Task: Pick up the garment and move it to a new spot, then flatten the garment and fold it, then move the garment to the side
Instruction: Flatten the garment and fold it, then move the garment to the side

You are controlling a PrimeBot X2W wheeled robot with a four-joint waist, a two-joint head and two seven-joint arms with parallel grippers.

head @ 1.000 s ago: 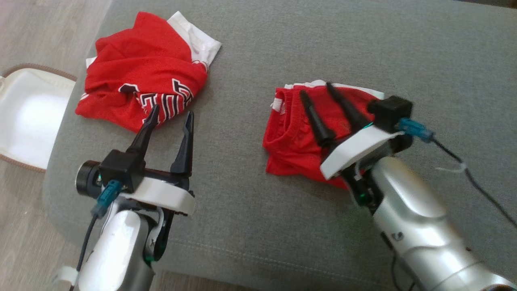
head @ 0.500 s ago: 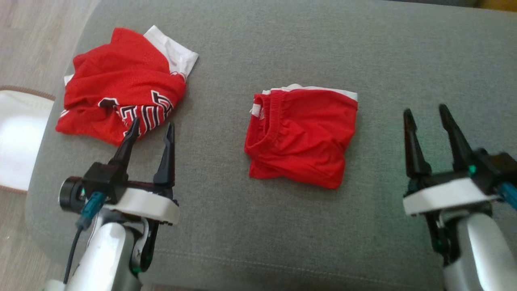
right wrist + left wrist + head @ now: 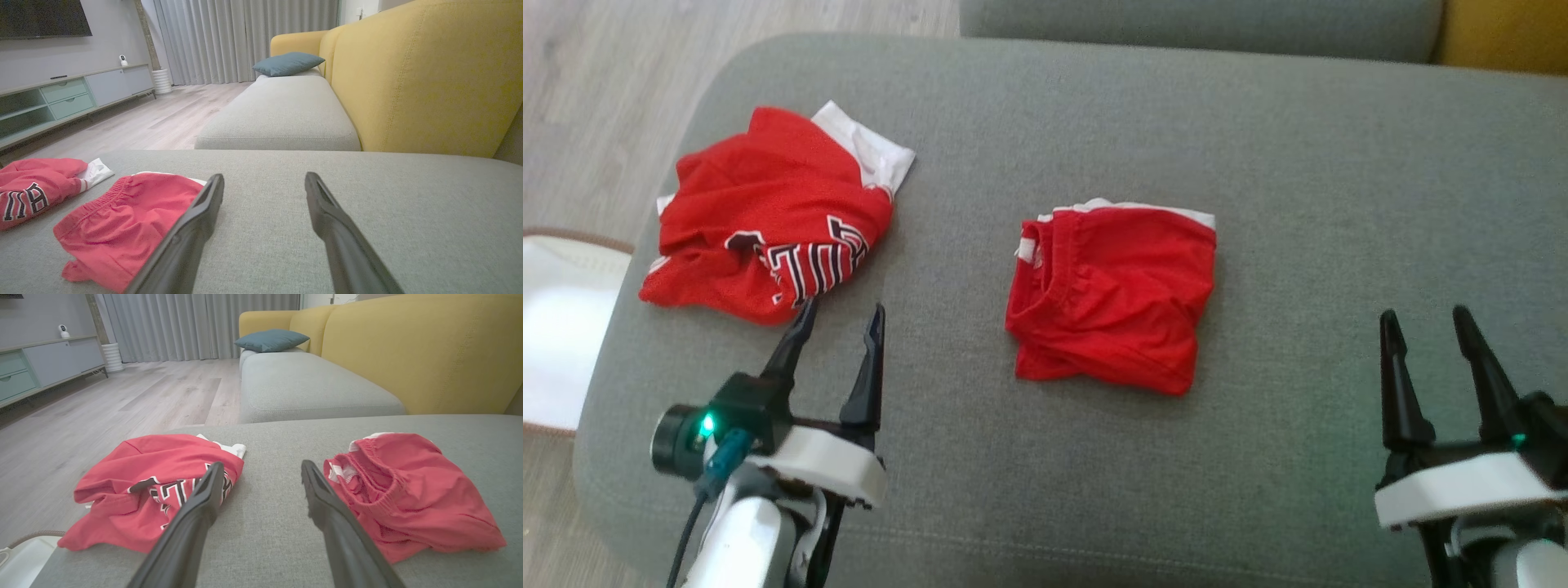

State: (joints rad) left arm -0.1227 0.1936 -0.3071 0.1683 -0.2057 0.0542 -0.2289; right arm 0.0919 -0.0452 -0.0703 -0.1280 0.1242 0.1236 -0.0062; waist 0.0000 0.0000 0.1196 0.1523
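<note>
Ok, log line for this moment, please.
left pincer: open, empty | right pincer: open, empty | folded red garment: mid grey cushion, untouched | red jersey: crumpled, cushion's left end

- We are looking across a grey fabric seat (image 3: 1094,122), with a second grey seat section (image 3: 282,114) lying beyond it.
- We are seeing a yellow backrest (image 3: 429,81) rising beside both seats, and a teal cushion (image 3: 288,63) lying at the far end.
- We are noting a pale wood-plank floor (image 3: 122,400) and grey full-length curtains (image 3: 245,41) hanging at the far side.
- We are recording a low cabinet (image 3: 73,98) with pale green drawers standing against a grey wall (image 3: 106,36), under a dark television (image 3: 45,18).
</note>
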